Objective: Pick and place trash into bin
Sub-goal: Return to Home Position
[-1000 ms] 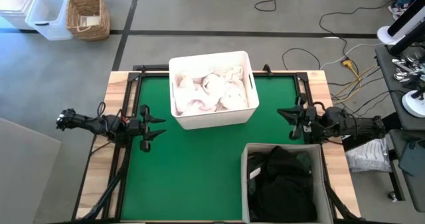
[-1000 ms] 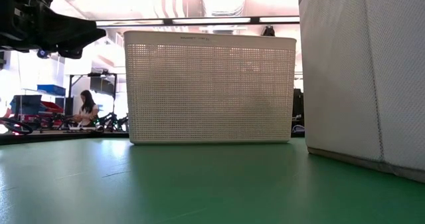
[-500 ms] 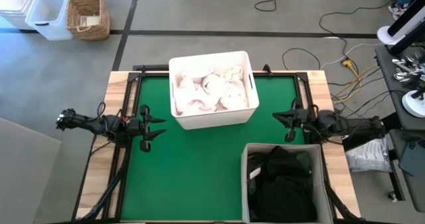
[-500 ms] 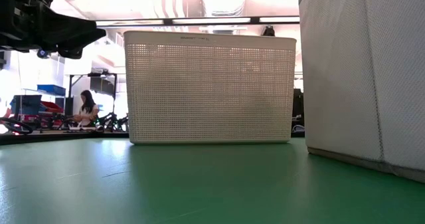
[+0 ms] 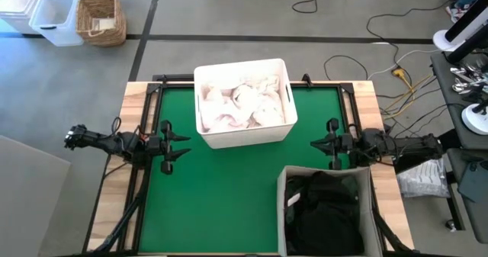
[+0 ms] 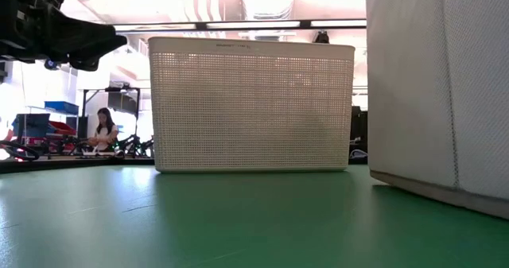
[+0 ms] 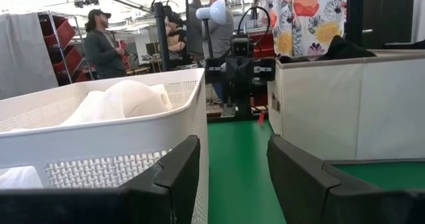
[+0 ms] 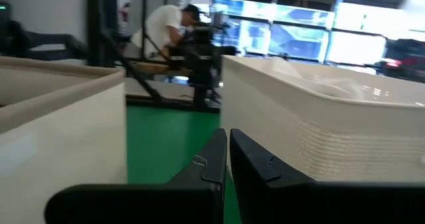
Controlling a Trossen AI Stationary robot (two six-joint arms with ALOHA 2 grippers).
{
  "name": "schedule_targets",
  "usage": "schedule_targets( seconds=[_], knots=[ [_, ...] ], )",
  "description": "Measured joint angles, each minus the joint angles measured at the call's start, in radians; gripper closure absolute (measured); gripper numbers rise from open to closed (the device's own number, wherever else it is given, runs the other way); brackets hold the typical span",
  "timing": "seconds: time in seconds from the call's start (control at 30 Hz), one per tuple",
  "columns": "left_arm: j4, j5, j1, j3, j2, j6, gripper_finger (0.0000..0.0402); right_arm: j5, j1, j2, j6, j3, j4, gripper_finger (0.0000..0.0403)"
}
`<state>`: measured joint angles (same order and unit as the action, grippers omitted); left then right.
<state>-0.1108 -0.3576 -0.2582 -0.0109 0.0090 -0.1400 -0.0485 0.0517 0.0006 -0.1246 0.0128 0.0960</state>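
A white perforated tub stands at the far middle of the green mat, with white sheets piled inside. A grey fabric bin at the near right holds black cloth. My left gripper hovers open at the table's left edge, pointing level toward the right, with nothing between its fingers. The tub's wall is just beside it. My right gripper hovers shut at the right edge, just beyond the fabric bin's far rim, pointing level toward the left; its fingers hold nothing.
Bare green mat lies between the arms and in front of the tub. Wooden table edges frame it. On the floor beyond the far left are a wicker basket and clear boxes. People stand in the room behind.
My right gripper, still shut, has gone a little toward the table's near edge and left, sinking and levelling out beside the fabric bin's far rim. The left arm has kept still.
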Motion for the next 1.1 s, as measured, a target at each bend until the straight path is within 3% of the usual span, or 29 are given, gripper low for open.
schedule_targets(
  seconds=[0.47, 0.63, 0.8, 1.1],
  knots=[
    [-0.007, -0.003, 0.000, 0.000, 0.000, -0.031, 0.0252, 0.046, 0.000, 0.000, -0.027, -0.001, -0.001, 0.0390],
    [0.038, -0.007, 0.000, 0.000, 0.000, -0.044, 0.0307, 0.046, 0.000, 0.002, -0.039, -0.001, -0.013, 0.0390],
    [0.062, 0.080, 0.000, -0.003, 0.014, -0.084, 0.0392, 0.011, 0.000, 0.002, -0.048, -0.001, -0.016, 0.0390],
    [0.069, 0.089, 0.000, -0.006, 0.139, -0.056, 0.0399, -0.003, 0.000, 0.002, -0.085, -0.002, -0.016, 0.0390]
  ],
)
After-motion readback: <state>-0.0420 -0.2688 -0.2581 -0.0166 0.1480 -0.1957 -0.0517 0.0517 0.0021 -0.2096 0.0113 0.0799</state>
